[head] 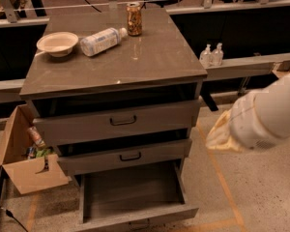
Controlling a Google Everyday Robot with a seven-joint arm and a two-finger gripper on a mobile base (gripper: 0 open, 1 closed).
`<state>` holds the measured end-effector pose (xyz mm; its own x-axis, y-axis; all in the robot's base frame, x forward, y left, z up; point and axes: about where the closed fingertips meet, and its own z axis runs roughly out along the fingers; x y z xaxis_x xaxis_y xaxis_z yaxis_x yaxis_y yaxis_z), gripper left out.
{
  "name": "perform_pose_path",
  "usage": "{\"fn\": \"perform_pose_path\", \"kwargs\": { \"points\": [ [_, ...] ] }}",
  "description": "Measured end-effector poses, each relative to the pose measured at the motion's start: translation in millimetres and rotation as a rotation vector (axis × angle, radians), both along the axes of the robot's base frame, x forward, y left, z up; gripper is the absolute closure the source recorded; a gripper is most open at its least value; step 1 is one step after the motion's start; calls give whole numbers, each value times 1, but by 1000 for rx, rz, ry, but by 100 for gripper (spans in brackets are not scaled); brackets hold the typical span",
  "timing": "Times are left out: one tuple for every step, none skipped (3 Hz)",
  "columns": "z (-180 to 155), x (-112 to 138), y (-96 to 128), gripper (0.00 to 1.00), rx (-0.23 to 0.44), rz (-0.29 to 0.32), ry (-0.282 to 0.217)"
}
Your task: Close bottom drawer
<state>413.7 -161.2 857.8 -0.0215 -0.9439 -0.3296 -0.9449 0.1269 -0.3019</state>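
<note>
The bottom drawer (133, 193) is pulled far out from the grey-brown cabinet (116, 66). Its tray is empty, and its low front (140, 218) sits at the bottom edge of the camera view with the handle barely showing. The middle drawer (125, 156) and the top drawer (118, 121) each stand slightly out. My white arm reaches in from the right, and its cream-coloured gripper end (221, 135) hangs to the right of the cabinet at the height of the middle drawer. It touches nothing.
On the cabinet top are a cream bowl (57, 43), a plastic bottle lying on its side (102, 41) and a can (134, 19). An open cardboard box (24, 166) stands on the floor at the left. Two small pump bottles (211, 55) sit on a ledge at the right.
</note>
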Motion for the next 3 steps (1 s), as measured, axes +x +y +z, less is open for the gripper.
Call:
{"fn": "perform_pose_path", "kwargs": {
  "points": [
    [-69,-11,23,100,-45,128,-26],
    [-138,-18,61,100,-151,277,-59],
    [-165,-14,65,100,-227,343,-106]
  ]
}}
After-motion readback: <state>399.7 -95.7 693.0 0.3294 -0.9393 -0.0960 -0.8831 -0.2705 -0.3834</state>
